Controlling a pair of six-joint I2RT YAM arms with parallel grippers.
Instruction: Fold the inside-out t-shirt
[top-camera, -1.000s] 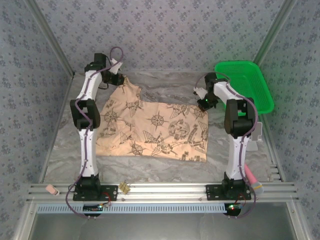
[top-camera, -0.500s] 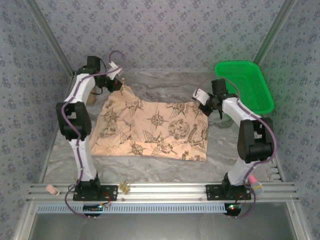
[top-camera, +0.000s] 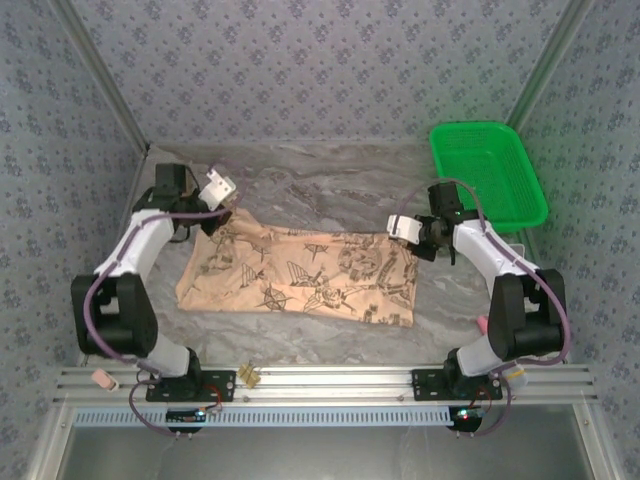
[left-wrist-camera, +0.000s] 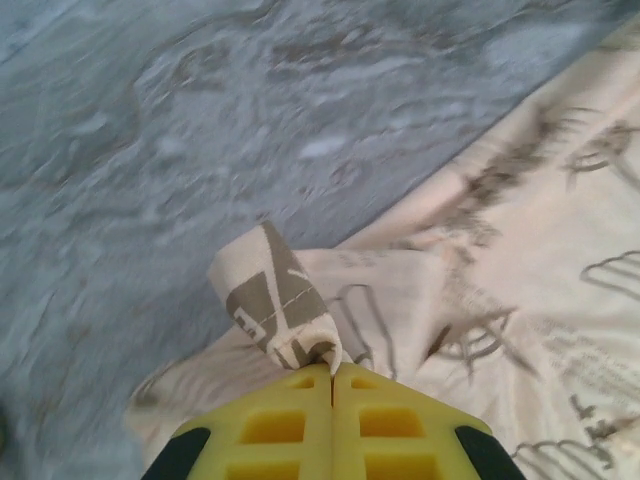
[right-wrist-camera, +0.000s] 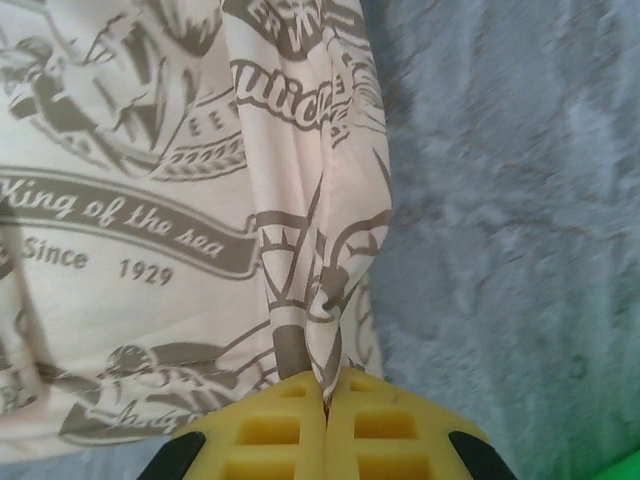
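The left gripper (left-wrist-camera: 332, 378) is clamped tight on the shirt (top-camera: 300, 278) at its far left corner. The right gripper (right-wrist-camera: 325, 388) is likewise closed on the far right corner, near the basket (top-camera: 487, 170).

One t-shirt (top-camera: 300, 275), one green basket (top-camera: 490, 180), two hands: left hand (left-wrist-camera: 332, 368), right hand (right-wrist-camera: 326, 378).

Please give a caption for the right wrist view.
Right gripper, jaws shut, pinches the t-shirt edge on the grey table.
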